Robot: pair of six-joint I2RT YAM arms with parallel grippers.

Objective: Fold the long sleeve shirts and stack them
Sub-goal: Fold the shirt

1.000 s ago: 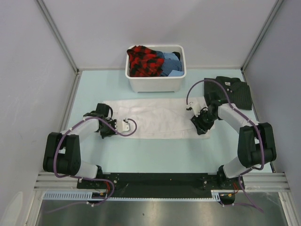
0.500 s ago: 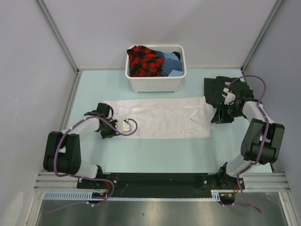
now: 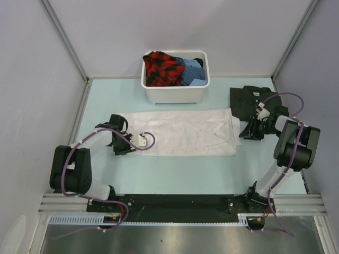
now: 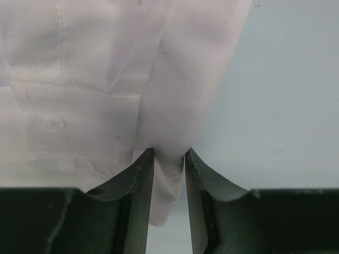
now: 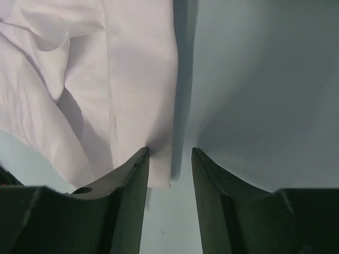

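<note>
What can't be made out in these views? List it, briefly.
- Top view: the right arm covers part of the dark shirt.
- Top view: deeper layers in the tub, hidden under the top garments.
- Left wrist view: whether the left gripper clamps the white shirt; too close to tell.

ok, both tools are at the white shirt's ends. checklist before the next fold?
1. Cloth in left tool: the white shirt fills the space between its fingers. Clamped or not: cannot tell.
2. Cloth in right tool: the shirt's edge lies between the fingers, with a gap beside one finger. Not ok.
3. White shirt laid out as a long strip, right end creased: ok.
4. Dark shirt folded at the far right: ok.
5. Tub apart from the white shirt: ok.
</note>
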